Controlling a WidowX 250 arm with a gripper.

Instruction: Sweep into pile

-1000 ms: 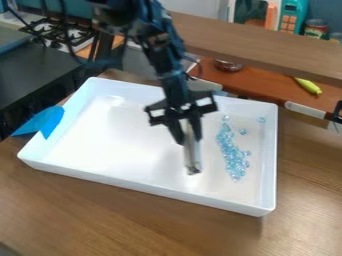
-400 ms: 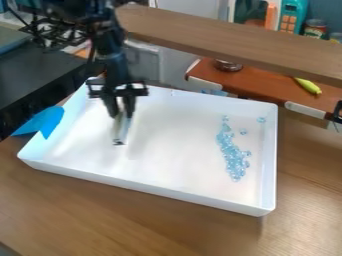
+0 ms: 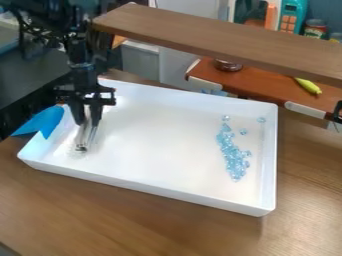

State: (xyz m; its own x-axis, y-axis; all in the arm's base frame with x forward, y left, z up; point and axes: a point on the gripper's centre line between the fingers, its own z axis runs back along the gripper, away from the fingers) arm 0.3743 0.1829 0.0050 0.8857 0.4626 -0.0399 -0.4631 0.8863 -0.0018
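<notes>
One black arm (image 3: pixel 81 70) pointing steeply down over white tray (image 3: pixel 153 150), pincer (image 3: pixel 87 123) clamped on slim silvery tool (image 3: pixel 85 137)

Arm (image 3: pixel 80 56) cut off by top edge; tool (image 3: pixel 85 138) partly hidden in gripper (image 3: pixel 87 123); beads (image 3: pixel 234 157) too small to count.

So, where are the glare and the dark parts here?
In the camera view, the white tray's floor is bright and nearly featureless, the pale blue beads carry small glints, and the background left of the tool is dark.
</notes>
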